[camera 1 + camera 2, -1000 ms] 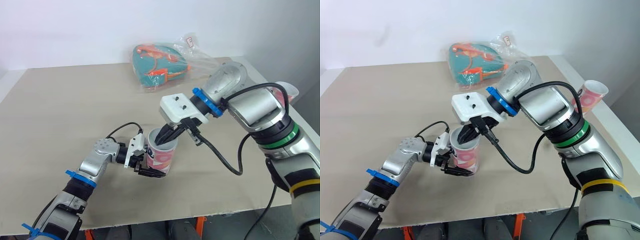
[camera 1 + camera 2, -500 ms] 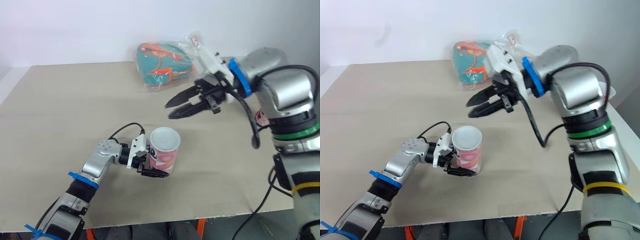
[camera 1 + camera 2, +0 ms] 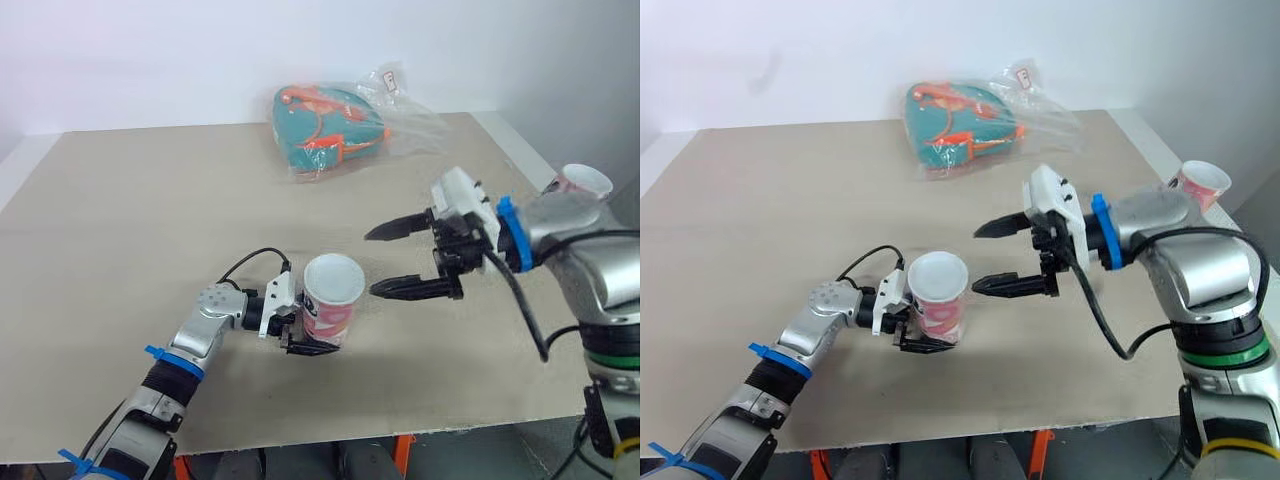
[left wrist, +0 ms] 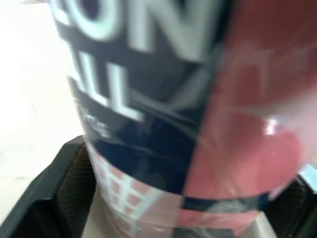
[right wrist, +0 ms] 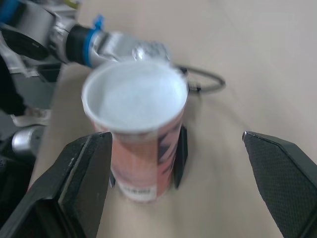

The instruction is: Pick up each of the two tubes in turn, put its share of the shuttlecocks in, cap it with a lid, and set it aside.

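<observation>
The tube (image 3: pixel 331 302), pink with dark print, stood upright on the bench (image 3: pixel 120 210) at lower centre of the frame, its mouth closed with a white lid. What it held could not be told. The left end effector (image 3: pixel 308 338) was opening around the tube's lower body, with a black finger on either side. The right end effector (image 3: pixel 388 262) hung released just right of the tube, its two fingers spread wide and pointing toward it without touching. A second tube (image 3: pixel 581 183) stood at the right edge, well apart. A clear plastic bag (image 3: pixel 345 120) with teal and orange contents lay at upper centre.
</observation>
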